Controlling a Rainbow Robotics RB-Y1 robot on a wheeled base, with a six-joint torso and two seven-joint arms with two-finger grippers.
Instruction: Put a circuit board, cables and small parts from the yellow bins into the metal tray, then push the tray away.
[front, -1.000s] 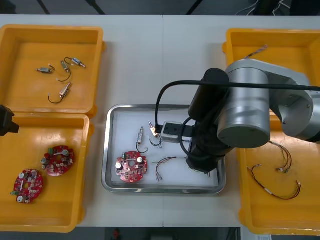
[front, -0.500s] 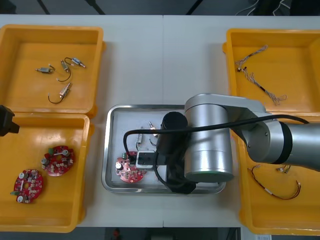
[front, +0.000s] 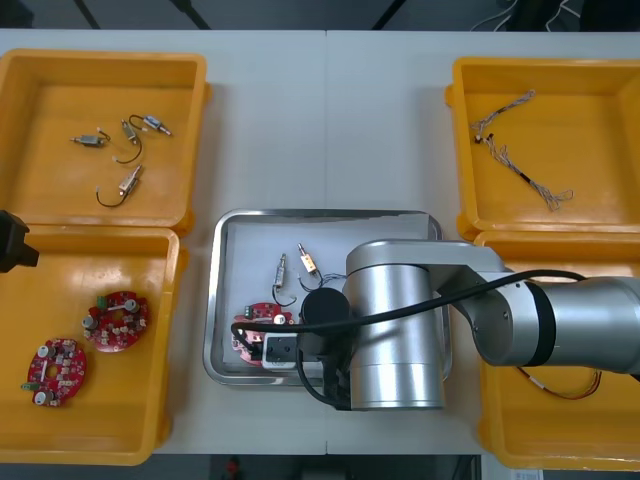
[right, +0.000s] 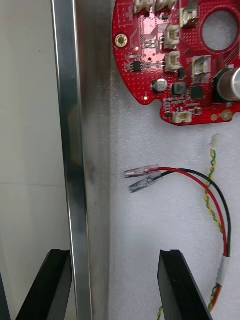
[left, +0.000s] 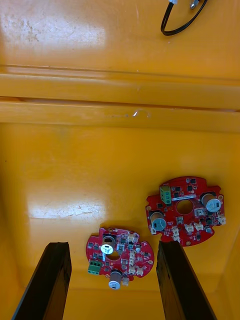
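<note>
Astride the near rim of the metal tray, right end effector, spread wide, empty.

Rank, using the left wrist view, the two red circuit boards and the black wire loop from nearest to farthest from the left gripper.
1. Nearer circuit board: between the open fingers of the left gripper.
2. Other circuit board: just beyond, off toward one finger, in the same yellow bin.
3. Black wire loop: farthest, in the neighbouring bin across the walls.
</note>
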